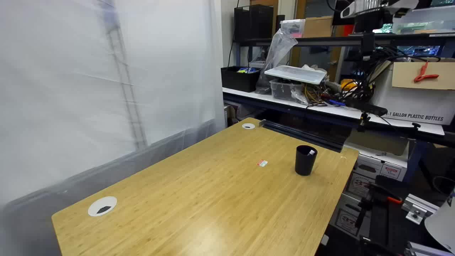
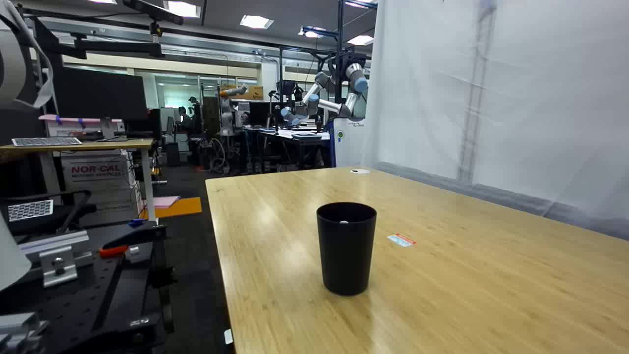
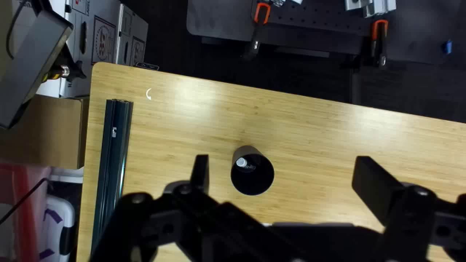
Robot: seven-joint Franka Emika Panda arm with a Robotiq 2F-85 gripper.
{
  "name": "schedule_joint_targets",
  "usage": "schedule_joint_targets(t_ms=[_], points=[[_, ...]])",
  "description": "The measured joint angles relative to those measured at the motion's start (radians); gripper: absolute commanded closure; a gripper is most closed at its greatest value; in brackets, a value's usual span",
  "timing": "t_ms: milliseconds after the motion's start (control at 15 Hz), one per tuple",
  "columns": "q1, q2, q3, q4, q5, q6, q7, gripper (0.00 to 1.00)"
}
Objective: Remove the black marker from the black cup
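Note:
The black cup [image 1: 305, 165] stands upright on the wooden table in both exterior views [image 2: 347, 258]. The wrist view looks down into the cup [image 3: 255, 183]. The marker [image 3: 241, 162] stands inside it, leaning on the wall, with a whitish end up and a dark body mostly hidden in shadow. Its pale end also shows at the cup's mouth in both exterior views [image 1: 311, 152] [image 2: 343, 222]. My gripper [image 3: 282, 162] is wide open and empty. It is above the table, with the cup seen between the fingers, nearer the left finger. The gripper is in view in exterior view 1.
The wooden table [image 1: 199, 188] has a red and white sticker [image 1: 262, 163] near the cup. A dark metal rail [image 3: 113, 163] lies along one short edge. White round discs [image 1: 102, 206] are set in the tabletop. A monitor arm and boxes [image 3: 105, 36] are beyond the edge.

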Motion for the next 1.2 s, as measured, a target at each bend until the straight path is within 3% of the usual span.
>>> schedule_joint_targets(t_ms=[1200], points=[[0.003,0.022,0.004,0.001,0.0,0.012,-0.003,0.0]])
